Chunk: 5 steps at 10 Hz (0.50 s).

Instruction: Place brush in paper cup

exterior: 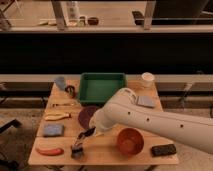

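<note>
The brush (78, 148) is at the table's front left, its dark bristle head low by the tabletop and its black handle slanting up and to the right. My gripper (90, 132) is shut on the upper end of that handle, with the white arm reaching in from the right. The paper cup (147, 80) stands upright at the back right corner of the table, far from the gripper and to the right of the green tray.
A green tray (102, 87) sits at the back centre, with a blue-grey cup (60, 82) to its left. A purple bowl (87, 116) lies beside the gripper, an orange bowl (130, 141) and a black block (164, 149) at the front right. A banana (57, 116), a blue sponge (52, 130) and a red item (49, 151) line the left side.
</note>
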Each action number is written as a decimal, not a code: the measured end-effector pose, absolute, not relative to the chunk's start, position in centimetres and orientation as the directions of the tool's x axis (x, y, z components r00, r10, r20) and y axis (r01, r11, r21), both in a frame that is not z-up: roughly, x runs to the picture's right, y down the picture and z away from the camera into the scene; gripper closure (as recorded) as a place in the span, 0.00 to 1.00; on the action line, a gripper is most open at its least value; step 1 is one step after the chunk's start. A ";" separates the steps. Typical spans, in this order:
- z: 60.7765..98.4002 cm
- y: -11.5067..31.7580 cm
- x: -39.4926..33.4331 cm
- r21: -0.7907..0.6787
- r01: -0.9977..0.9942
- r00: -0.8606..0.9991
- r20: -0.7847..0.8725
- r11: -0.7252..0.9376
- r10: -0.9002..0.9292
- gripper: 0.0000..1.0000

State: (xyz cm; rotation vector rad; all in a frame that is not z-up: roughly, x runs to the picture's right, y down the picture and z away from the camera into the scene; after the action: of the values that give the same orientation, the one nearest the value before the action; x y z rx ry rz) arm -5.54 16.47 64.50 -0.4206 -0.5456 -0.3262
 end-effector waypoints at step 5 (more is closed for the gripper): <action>57.1 10.4 -5.7 -0.153 0.427 0.788 0.547 0.892 -0.283 1.00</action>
State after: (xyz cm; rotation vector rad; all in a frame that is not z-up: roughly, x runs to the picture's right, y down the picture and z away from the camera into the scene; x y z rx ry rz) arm -5.73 10.39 57.14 -0.2764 -0.5412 -0.3876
